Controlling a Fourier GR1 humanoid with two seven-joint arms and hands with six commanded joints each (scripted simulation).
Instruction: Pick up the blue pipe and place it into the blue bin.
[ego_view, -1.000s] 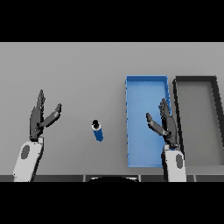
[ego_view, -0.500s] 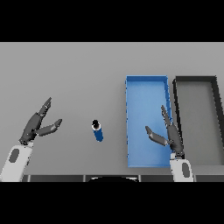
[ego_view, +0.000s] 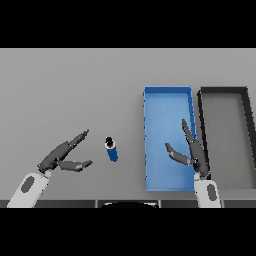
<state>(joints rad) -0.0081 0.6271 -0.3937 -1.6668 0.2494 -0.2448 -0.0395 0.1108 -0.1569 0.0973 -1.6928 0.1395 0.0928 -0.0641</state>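
Blue pipe (ego_view: 112, 150) lies on the grey table (ego_view: 75, 90), well left of the blue bin (ego_view: 167, 97) and untouched, so nothing is done yet. My left hand (ego_view: 62, 156) sits just left of it, fingers spread and holding nothing. My right hand (ego_view: 192, 152) hovers over the bin, fingers relaxed. Grasping, carrying and dropping all remain.

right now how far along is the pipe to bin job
Nothing is done yet: the blue pipe lies on the table, outside the blue bin. In hand: the left hand is open just left of the pipe, not touching it. Left: grasp, lift, place in the bin. The right hand hangs open over the bin.
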